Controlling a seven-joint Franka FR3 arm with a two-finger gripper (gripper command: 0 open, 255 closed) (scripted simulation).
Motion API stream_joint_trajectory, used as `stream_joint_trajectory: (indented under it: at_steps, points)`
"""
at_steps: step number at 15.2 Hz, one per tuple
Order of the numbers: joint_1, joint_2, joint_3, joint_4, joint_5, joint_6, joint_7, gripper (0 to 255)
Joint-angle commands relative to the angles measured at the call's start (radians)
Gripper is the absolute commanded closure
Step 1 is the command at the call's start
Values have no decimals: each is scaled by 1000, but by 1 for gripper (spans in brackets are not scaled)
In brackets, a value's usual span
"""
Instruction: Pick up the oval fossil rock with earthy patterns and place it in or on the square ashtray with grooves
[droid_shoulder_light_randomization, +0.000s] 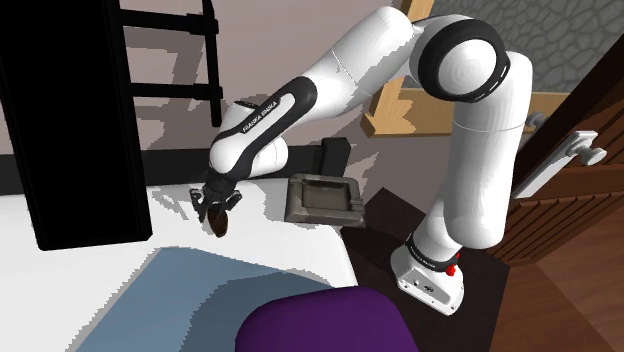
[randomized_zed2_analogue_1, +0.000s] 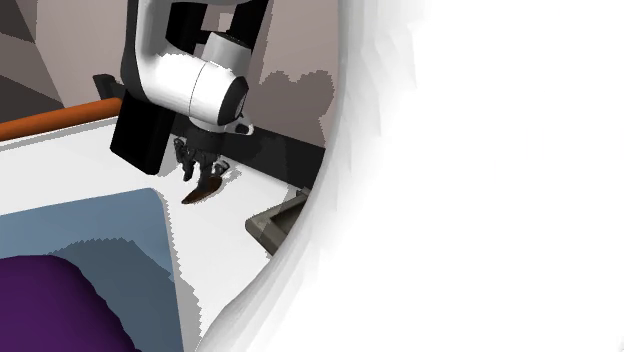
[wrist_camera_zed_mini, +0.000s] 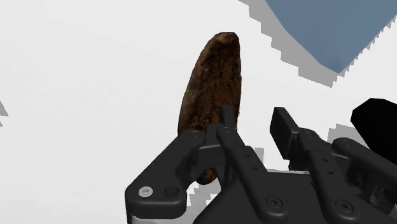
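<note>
End effector (wrist_camera_zed_mini: 252, 119) open: fingers apart, nothing between them. Brown oval rock (wrist_camera_zed_mini: 213, 95) tilted, just beside one finger on its outer side, low over white surface (wrist_camera_zed_mini: 95, 76). Grey square ashtray (droid_shoulder_light_randomization: 322, 197) near, toward shoulder view's right. Blue cloth (droid_shoulder_light_randomization: 200, 290) further out.

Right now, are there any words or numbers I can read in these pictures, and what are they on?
"FRANKA EMIKA": small letters running along the robot's forearm, in the shoulder view.
There are no other words, numbers or signs to read.
</note>
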Motion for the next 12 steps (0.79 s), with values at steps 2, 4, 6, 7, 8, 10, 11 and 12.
stream_joint_trajectory:
  at_steps: [2,4,6,7,8,10,11,12]
  points:
    - [318,-33,-281,103,-490,-284,463,0]
    - [403,-9,-338,167,-599,-407,558,0]
    - [401,8,-337,162,-600,-385,559,0]
    - [401,17,-337,159,-600,-374,559,0]
    - [400,25,-337,157,-600,-363,559,0]
    - [400,43,-337,153,-600,-341,558,0]
    - [400,48,-337,152,-600,-335,558,0]
    - [400,48,-337,152,-600,-335,558,0]
